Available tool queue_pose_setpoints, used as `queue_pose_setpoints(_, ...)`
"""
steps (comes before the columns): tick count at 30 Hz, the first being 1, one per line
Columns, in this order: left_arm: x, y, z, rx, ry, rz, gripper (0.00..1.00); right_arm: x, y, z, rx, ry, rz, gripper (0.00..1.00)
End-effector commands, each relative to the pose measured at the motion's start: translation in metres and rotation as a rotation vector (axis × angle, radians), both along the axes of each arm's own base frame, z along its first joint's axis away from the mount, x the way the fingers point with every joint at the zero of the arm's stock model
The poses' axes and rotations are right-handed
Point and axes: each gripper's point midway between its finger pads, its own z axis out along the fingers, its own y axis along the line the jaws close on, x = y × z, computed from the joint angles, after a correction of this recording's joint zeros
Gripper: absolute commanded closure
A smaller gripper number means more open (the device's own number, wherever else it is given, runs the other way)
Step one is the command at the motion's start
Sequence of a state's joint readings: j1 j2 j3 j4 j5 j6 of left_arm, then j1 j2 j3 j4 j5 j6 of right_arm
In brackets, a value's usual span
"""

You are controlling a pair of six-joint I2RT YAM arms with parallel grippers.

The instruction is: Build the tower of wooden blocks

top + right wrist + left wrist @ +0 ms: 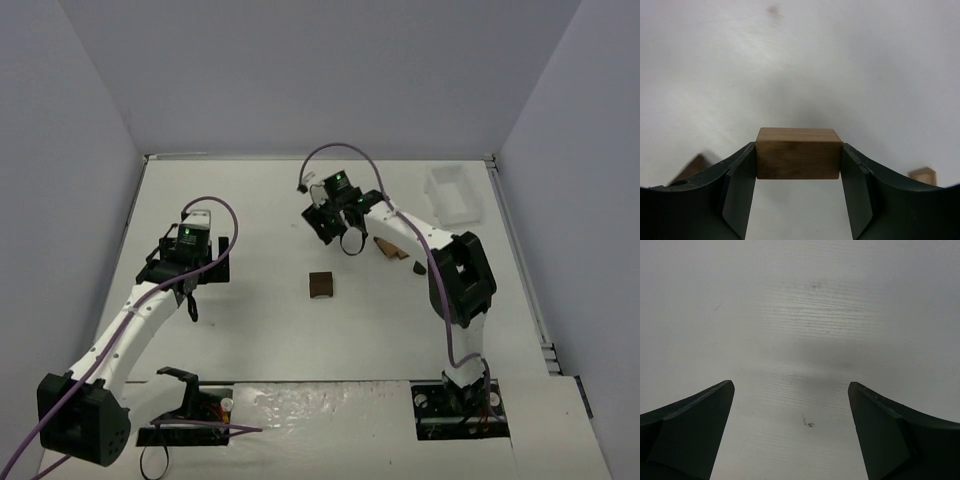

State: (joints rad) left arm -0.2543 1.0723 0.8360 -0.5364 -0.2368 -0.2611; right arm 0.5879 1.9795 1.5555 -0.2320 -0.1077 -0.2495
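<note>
The wood block tower [321, 285] shows as one small dark brown piece standing mid-table. My right gripper [345, 235] hovers up and to the right of it. In the right wrist view this gripper [799, 161] is shut on a brown wooden block [799, 152], which is pinched by its ends and lifted off the table. My left gripper [186, 278] is far left of the tower. In the left wrist view it [791, 385] stands wide open over bare table with nothing between its fingers.
Loose blocks lie right of the right gripper: a tan one [390, 248] and a dark one [420, 267]. The right wrist view catches two more block edges, one low left [692, 167] and one low right [922, 175]. A white tray [452, 193] sits at the back right.
</note>
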Motion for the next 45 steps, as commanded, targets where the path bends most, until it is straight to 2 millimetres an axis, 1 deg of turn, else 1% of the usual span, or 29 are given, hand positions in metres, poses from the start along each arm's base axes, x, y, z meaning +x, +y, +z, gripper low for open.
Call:
queue_pose_setpoints(1,0.005,0.002,0.042,-0.008,-0.118,0.008,0.03,-0.058,0.064,0.04,0.047,-0.076,0.272,1.0)
queue_pose_setpoints(3,0.0,0.005,0.052,-0.008,-0.143,0.021,0.03,-0.08,0.078,0.033,0.022,-0.075,0.349,1.0)
queue_pose_setpoints(5,-0.006,0.011,0.058,0.006,-0.156,0.034,0.03,-0.094,0.087,0.026,0.002,-0.069,0.414,1.0)
queue_pose_setpoints(7,-0.013,0.015,0.068,0.007,-0.19,0.045,0.03,-0.112,0.098,0.016,-0.018,-0.054,0.482,1.0)
queue_pose_setpoints(10,-0.023,0.02,0.072,0.0,-0.213,0.06,0.03,-0.129,0.1,0.0,-0.06,-0.036,0.571,0.96)
queue_pose_setpoints(11,-0.026,0.02,0.075,-0.009,-0.23,0.062,0.03,-0.132,0.1,-0.003,-0.075,-0.037,0.602,0.96)
queue_pose_setpoints(14,-0.031,0.021,0.075,-0.024,-0.249,0.071,0.03,-0.14,0.097,-0.016,-0.105,-0.015,0.664,0.93)
queue_pose_setpoints(16,-0.032,0.02,0.075,-0.034,-0.258,0.074,0.03,-0.142,0.094,-0.022,-0.132,-0.005,0.693,0.92)
queue_pose_setpoints(20,-0.029,0.017,0.072,-0.047,-0.262,0.068,0.03,-0.144,0.094,-0.03,-0.153,0.014,0.734,0.9)
queue_pose_setpoints(23,-0.027,0.015,0.066,-0.058,-0.259,0.063,0.03,-0.143,0.093,-0.037,-0.169,0.024,0.747,0.89)
queue_pose_setpoints(29,-0.025,0.014,0.064,-0.051,-0.25,0.059,0.03,-0.143,0.088,-0.046,-0.195,0.033,0.766,0.84)
queue_pose_setpoints(31,-0.024,0.014,0.063,-0.052,-0.248,0.057,0.03,-0.143,0.088,-0.045,-0.195,0.03,0.767,0.81)
queue_pose_setpoints(32,-0.024,0.014,0.063,-0.052,-0.248,0.057,0.03,-0.142,0.088,-0.045,-0.196,0.03,0.768,0.77)
queue_pose_setpoints(33,-0.024,0.014,0.063,-0.052,-0.247,0.057,0.03,-0.142,0.088,-0.045,-0.195,0.029,0.768,0.72)
queue_pose_setpoints(35,-0.024,0.013,0.062,-0.052,-0.243,0.056,0.03,-0.142,0.089,-0.045,-0.196,0.026,0.77,0.58)
queue_pose_setpoints(36,-0.024,0.013,0.062,-0.052,-0.243,0.056,0.03,-0.141,0.089,-0.044,-0.196,0.024,0.77,0.54)
queue_pose_setpoints(37,-0.023,0.013,0.062,-0.052,-0.242,0.054,0.03,-0.141,0.089,-0.044,-0.196,0.023,0.771,0.52)
queue_pose_setpoints(39,-0.023,0.012,0.061,-0.052,-0.24,0.051,0.03,-0.141,0.088,-0.045,-0.202,0.023,0.772,0.49)
queue_pose_setpoints(45,-0.022,0.011,0.06,-0.053,-0.235,0.046,0.03,-0.138,0.087,-0.049,-0.216,0.022,0.769,0.48)
